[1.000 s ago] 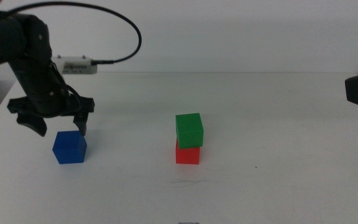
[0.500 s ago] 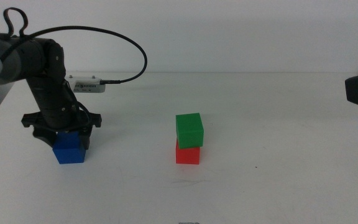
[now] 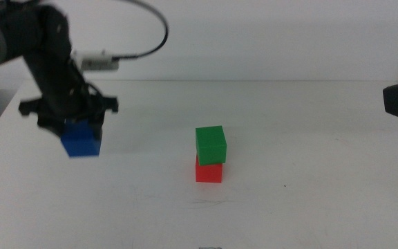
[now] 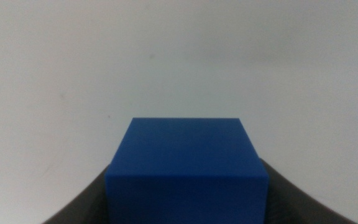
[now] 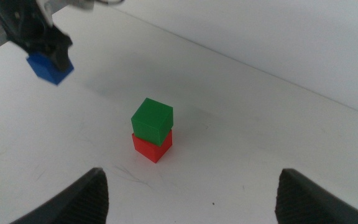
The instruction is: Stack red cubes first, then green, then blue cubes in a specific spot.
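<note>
The left gripper is clamped on the blue cube, a dark jaw pressed against each side of it, and holds it clear of the white table; its shadow falls on the surface behind. From the blue cube, the other two cubes sit at about four o'clock, well apart from it, near the table's middle: the green cube rests on the red cube, turned slightly off square. The right gripper waits at the stack's three o'clock, jaws spread wide and holding nothing.
</note>
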### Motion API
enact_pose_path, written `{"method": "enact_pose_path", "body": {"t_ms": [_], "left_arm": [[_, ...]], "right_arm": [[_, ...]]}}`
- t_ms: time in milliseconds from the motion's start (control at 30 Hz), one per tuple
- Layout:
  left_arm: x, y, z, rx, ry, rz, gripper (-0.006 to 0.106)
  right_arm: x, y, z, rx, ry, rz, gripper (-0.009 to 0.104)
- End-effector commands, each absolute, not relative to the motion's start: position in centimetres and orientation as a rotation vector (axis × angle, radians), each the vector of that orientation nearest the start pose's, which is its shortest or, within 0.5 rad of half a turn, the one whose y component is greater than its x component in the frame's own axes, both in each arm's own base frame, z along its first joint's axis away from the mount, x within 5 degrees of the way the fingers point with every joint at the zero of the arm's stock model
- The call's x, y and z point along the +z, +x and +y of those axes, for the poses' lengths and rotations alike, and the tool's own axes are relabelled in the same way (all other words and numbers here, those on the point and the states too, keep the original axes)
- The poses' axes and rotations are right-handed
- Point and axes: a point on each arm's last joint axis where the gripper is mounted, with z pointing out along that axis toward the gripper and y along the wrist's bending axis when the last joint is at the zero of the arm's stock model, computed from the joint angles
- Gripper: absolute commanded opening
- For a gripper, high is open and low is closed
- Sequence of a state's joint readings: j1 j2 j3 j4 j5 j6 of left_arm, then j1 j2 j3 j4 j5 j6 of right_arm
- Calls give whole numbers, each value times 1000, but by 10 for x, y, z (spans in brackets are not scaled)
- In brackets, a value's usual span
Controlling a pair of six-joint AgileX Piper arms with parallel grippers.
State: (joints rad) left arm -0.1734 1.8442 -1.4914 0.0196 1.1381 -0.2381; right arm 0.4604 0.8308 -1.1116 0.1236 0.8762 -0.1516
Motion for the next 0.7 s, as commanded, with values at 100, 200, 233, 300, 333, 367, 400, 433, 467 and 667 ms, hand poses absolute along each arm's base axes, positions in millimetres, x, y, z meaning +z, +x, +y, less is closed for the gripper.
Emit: {"method": "enact_pose_path", "body": {"t_ms": [100, 200, 233, 300, 333, 367, 400, 433, 467, 667], "left_arm": [[332, 346, -117, 24, -87, 2849, -2], [350, 336, -155, -49, -52, 2783, -2], [353, 333, -164, -59, -49, 2768, -2], [358, 329, -184, -82, -41, 2743, -2], [358, 328, -190, -85, -39, 2738, -2], [358, 327, -199, -96, -29, 2733, -2], [358, 327, -207, -106, -15, 2730, -2], [357, 328, -215, -117, 1, 2728, -2], [356, 328, -222, -125, 16, 2725, -2], [347, 334, -247, -171, 37, 2740, -2]], "right_arm": [[439, 125, 70, 326, -577, 1897, 75], [439, 125, 70, 326, -577, 1897, 75], [439, 125, 70, 326, -577, 1897, 75], [439, 125, 70, 326, -577, 1896, 75], [439, 125, 70, 326, -577, 1896, 75], [439, 125, 70, 326, -577, 1897, 75], [439, 125, 70, 326, -577, 1897, 75], [439, 125, 70, 326, -577, 1897, 75], [439, 125, 70, 326, -577, 1897, 75], [439, 125, 70, 326, -577, 1897, 75]]}}
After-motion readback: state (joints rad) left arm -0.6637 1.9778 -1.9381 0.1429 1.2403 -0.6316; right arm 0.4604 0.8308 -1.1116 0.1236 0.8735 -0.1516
